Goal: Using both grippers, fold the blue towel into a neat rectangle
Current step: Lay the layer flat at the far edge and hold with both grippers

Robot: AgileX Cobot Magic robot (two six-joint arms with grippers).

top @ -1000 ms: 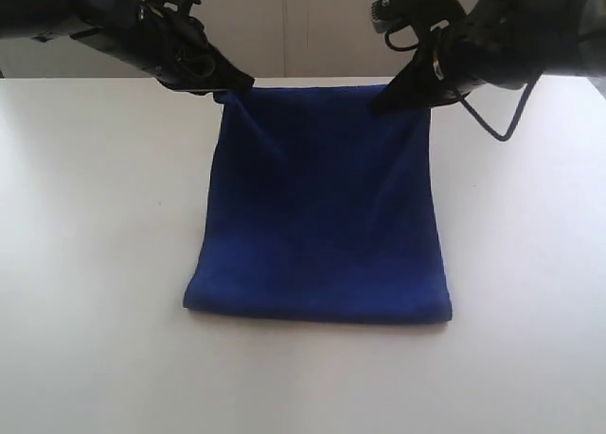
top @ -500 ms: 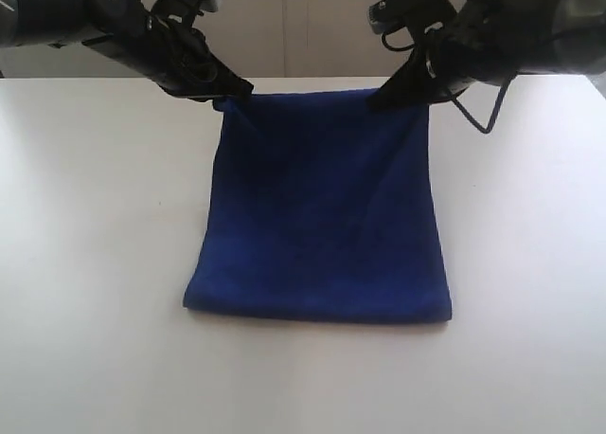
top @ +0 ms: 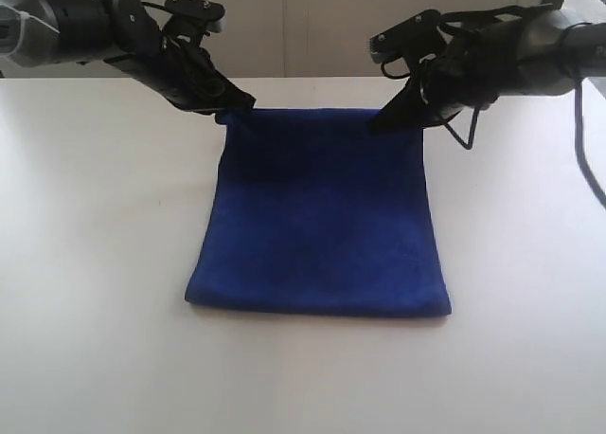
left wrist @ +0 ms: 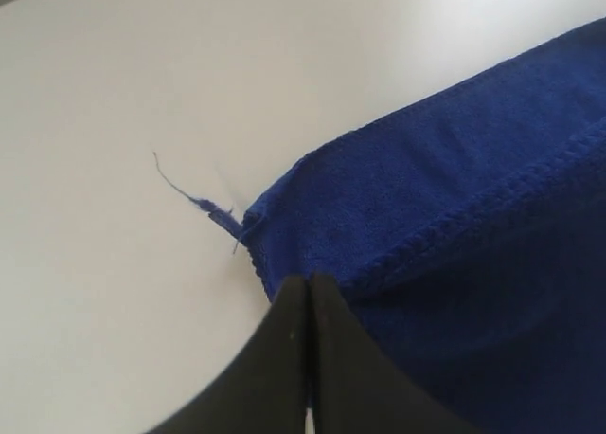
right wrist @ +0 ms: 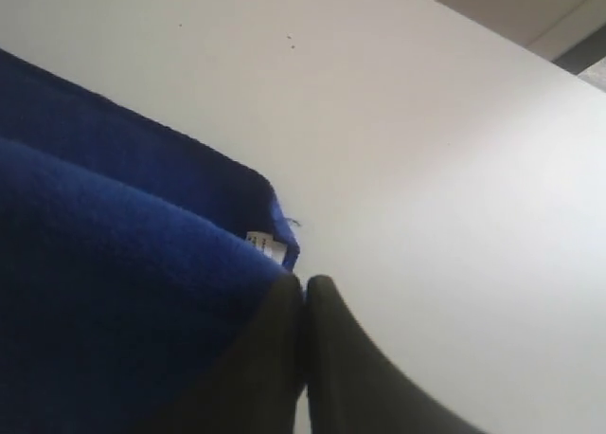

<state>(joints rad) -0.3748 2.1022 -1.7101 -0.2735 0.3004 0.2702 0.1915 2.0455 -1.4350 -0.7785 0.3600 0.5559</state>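
Still being doubled over on the white table (top: 85, 263), the blue towel (top: 317, 216) is sitting near the middle, its rounded folded edge facing me and its two far corners being pinched from either side. The left gripper (top: 242, 102) is clamping the far left corner, its black jaws pressed together on the cloth right at the stitched hem (left wrist: 445, 233), and a loose thread (left wrist: 170, 178) is trailing from the lower layer's corner onto the bare tabletop. The right gripper (top: 378, 125) is biting the far right corner the same way, its jaws clenched on the upper layer, with a small white tag (right wrist: 266, 245) peeking out just beside the tip. Both arms are reaching in low from the back, angling toward each other, and the far edge between them is running nearly straight.
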